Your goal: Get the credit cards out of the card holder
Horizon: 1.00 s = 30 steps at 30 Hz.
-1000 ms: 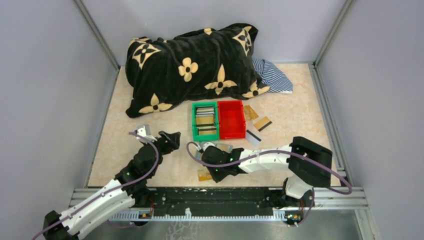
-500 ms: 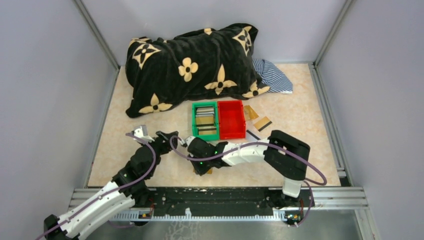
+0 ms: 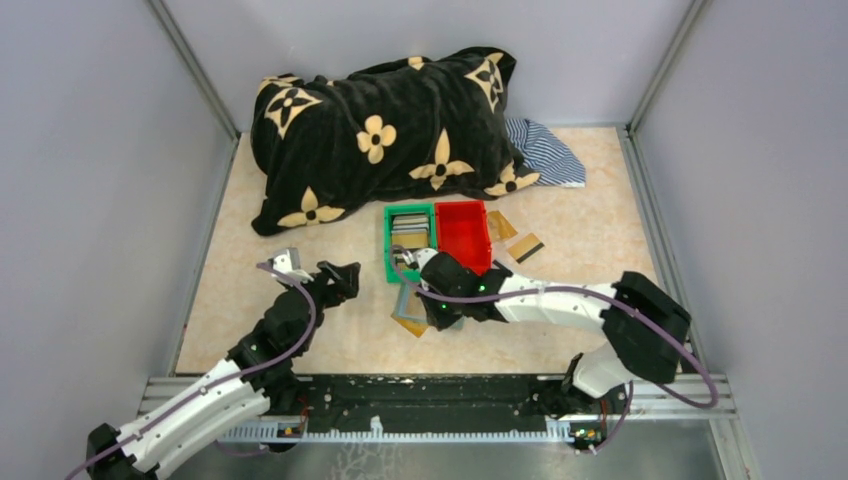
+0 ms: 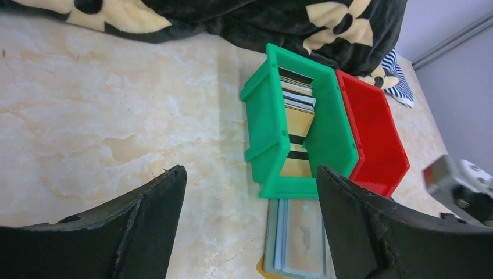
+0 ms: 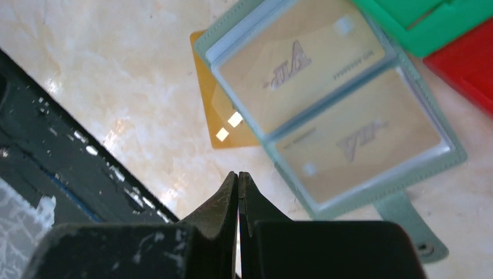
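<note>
Closest to the rail, the right gripper hangs low over the marbled tabletop, jaws pressed together on nothing, tips just short of the card holder. The holder lies open and flat, see-through pockets up, with its closure tab on the gripper's side. Two credit cards show through the sleeves, one per pocket. A loose gold card pokes out from under one corner of the holder. Off to the left, the left gripper is empty with its jaws wide apart, facing the holder.

Just beyond the holder sits the green bin with a row of cards in it, and the red bin touches its side. More loose cards lie by the red bin. The black flowered blanket and a striped cloth are at the back.

The cards look light, stiff and slick, so they should slide freely once started. The holder looks soft and light and will likely skate on the smooth top unless one arm pins a bare edge or the tab. The best hold is a thin pinch on a card's edge at a pocket mouth. I cannot tell which side of the sleeves is open.
</note>
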Available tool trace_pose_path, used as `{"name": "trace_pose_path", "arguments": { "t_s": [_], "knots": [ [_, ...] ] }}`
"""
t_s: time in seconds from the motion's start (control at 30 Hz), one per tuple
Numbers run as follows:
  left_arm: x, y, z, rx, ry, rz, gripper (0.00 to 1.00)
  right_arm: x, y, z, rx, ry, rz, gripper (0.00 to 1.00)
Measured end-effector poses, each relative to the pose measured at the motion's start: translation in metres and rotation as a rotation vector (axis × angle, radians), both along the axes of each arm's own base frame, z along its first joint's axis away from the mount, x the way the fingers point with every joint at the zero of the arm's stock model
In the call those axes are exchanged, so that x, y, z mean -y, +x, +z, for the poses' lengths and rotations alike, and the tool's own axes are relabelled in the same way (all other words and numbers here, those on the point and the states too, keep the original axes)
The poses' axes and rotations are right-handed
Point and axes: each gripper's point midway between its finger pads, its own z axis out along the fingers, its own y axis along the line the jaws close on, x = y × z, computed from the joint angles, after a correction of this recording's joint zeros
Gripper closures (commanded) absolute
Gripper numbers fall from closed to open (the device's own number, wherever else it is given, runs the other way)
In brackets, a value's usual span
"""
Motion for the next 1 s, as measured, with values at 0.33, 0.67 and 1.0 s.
{"name": "trace_pose_path", "arguments": {
  "t_s": [0.33, 0.67, 1.0],
  "knots": [
    [0.011, 0.004, -0.003, -0.007, 0.012, -0.033, 0.11, 0.027, -0.024, -0.019, -0.061, -0.017, -0.024, 1.0],
    [0.007, 0.001, 0.004, 0.015, 0.003, -0.031, 0.11, -0.014, -0.008, -0.033, -0.059, 0.022, -0.005, 1.0],
    [-0.003, -0.002, 0.007, 0.024, 0.027, -0.015, 0.1, -0.071, 0.02, -0.031, -0.024, 0.081, 0.053, 1.0]
  ]
}}
